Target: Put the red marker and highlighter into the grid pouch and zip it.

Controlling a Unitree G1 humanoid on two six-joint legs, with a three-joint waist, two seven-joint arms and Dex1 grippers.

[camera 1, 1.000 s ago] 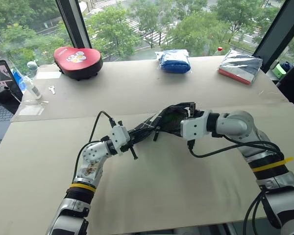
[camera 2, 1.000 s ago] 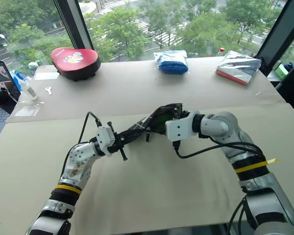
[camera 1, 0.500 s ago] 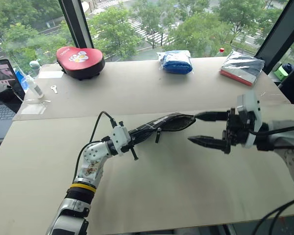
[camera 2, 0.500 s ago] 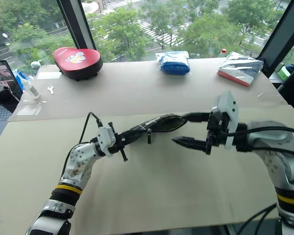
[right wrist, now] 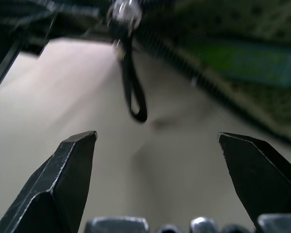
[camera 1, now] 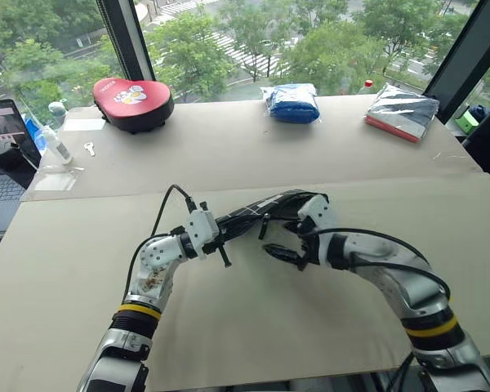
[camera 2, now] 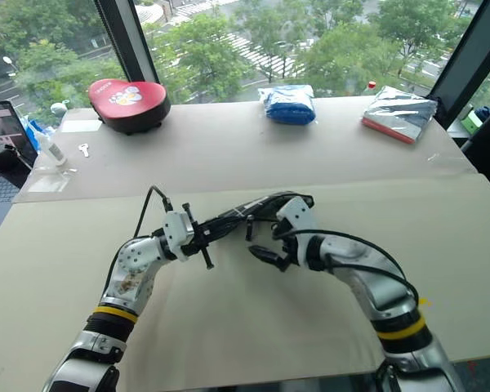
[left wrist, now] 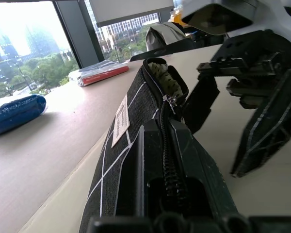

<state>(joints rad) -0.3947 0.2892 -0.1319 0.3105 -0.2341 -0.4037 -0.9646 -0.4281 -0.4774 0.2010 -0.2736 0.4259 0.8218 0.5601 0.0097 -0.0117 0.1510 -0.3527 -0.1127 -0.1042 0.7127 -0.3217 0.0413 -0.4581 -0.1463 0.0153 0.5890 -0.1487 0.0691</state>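
Right gripper (camera 1: pixel 287 242) swung back beside grid pouch (camera 1: pixel 265 212), jaws wide, empty; left gripper clamps pouch end, fingertips hidden; highlighter (right wrist: pixel 242 62) blurred inside.

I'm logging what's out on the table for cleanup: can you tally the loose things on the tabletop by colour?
Black with white grid: 1, the pouch
Red: 1, the heart-shaped case
Blue: 1, the packet
Silver and red: 1, the foil packet
Clear: 1, the small bottle
Silvery: 1, the key
Total: 6
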